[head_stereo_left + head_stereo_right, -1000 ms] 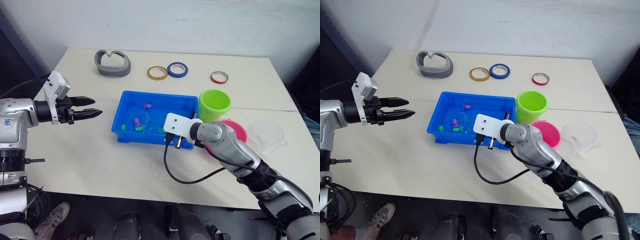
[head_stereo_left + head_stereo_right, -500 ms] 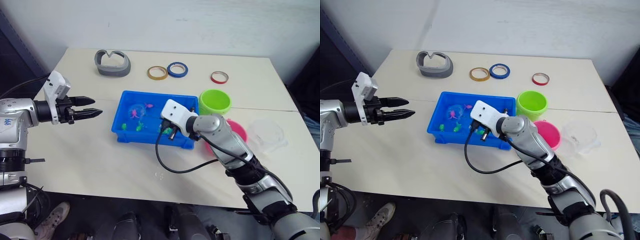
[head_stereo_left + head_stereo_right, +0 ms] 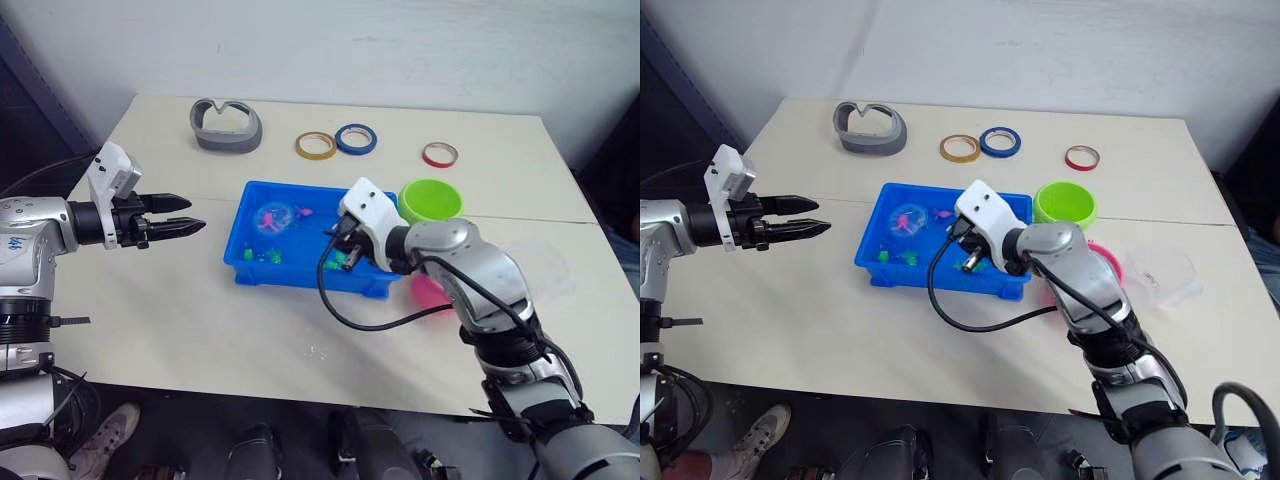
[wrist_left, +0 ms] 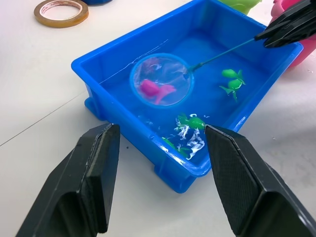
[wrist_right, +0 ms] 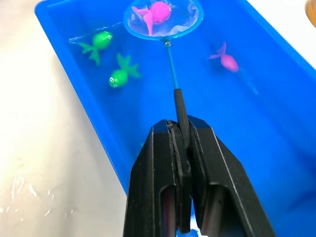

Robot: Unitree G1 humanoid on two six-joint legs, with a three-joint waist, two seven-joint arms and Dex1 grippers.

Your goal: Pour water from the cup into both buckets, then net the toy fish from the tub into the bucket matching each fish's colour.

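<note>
Right jaws clamp net holding one pink fish; left jaws apart.

Head stereo pair: high, facing forward and down across the table.
Left wrist: close, facing the tub from one side.
Right wrist: closer, above the tub.
Shared: the tub.

Silver-grey jointed arms, black fingers, white wrist camera blocks, looping black cable, 2 arms
</note>
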